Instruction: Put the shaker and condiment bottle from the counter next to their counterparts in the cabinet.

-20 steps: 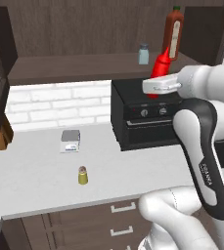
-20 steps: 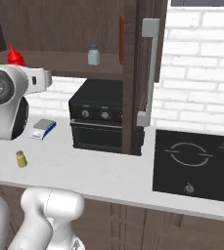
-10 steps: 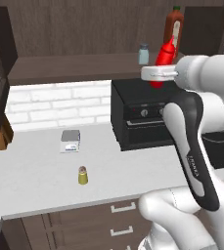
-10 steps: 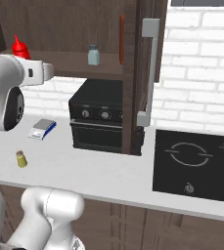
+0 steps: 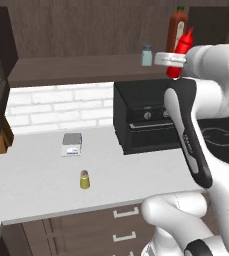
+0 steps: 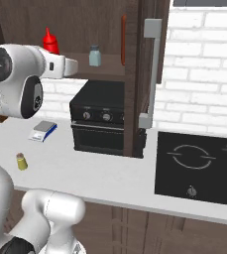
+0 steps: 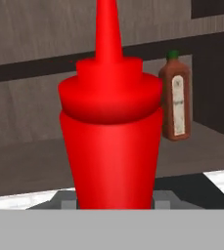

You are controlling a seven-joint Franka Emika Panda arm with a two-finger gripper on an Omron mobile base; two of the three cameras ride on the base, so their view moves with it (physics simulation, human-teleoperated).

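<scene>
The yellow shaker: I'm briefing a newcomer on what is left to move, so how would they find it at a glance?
Start at the black oven on the white counter. To its left lies a small grey scale, and nearer the counter's front edge stands the shaker. It is the olive-yellow cylinder with a brownish cap, alone on the counter, unlike the pale blue-grey shaker on the cabinet shelf.

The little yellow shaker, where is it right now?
The yellow shaker stands alone on the white counter, in front of the small scale, left of the black oven.
</scene>
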